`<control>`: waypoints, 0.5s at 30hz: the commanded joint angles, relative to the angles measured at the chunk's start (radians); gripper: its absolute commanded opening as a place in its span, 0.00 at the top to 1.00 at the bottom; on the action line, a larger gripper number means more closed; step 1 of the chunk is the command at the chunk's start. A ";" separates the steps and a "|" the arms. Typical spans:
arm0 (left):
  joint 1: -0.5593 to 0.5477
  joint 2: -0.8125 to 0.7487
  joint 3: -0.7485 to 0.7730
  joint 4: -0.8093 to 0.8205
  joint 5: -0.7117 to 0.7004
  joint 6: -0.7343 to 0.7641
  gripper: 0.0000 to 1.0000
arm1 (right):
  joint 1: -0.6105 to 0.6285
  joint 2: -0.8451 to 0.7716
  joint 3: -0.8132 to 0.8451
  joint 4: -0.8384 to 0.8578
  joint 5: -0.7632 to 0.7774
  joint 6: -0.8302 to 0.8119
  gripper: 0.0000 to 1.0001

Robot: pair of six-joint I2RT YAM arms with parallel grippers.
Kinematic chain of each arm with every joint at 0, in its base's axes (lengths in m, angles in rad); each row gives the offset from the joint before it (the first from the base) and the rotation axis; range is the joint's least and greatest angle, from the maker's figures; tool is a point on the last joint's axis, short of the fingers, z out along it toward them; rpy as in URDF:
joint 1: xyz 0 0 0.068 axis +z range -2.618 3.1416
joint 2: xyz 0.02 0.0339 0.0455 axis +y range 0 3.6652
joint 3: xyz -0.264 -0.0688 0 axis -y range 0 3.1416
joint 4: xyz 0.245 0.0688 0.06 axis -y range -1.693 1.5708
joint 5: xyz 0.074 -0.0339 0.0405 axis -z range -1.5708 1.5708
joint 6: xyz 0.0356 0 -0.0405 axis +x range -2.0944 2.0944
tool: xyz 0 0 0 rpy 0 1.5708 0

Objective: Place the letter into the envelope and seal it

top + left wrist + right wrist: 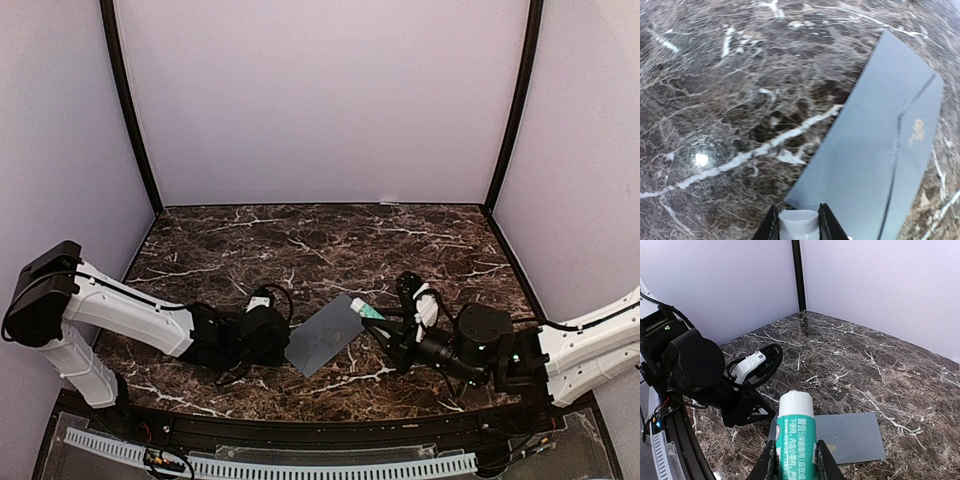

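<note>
Right pincer is clamped on glue stick, left pincer on white cap. No letter is seen; the envelope, at the stick's nine o'clock, is judged unsealed.

one grey-blue envelope, one glue stick, one small white cap

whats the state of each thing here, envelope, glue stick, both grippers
envelope: lying flat, flap folded down; sealed or not, cannot tell
glue stick: gripped, its end pointing toward the envelope
small white cap: pinched between the fingers of the left arm
left gripper: shut on the small white cap
right gripper: shut on the glue stick
</note>
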 commanded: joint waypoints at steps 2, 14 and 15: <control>-0.004 -0.120 0.016 0.027 0.199 0.246 0.79 | -0.029 -0.083 -0.030 -0.035 -0.061 0.018 1.00; -0.002 -0.245 0.078 0.055 0.493 0.444 0.79 | -0.068 -0.184 -0.045 -0.094 -0.270 0.001 1.00; -0.002 -0.255 0.080 0.055 0.503 0.461 0.79 | -0.070 -0.187 -0.045 -0.094 -0.288 -0.001 1.00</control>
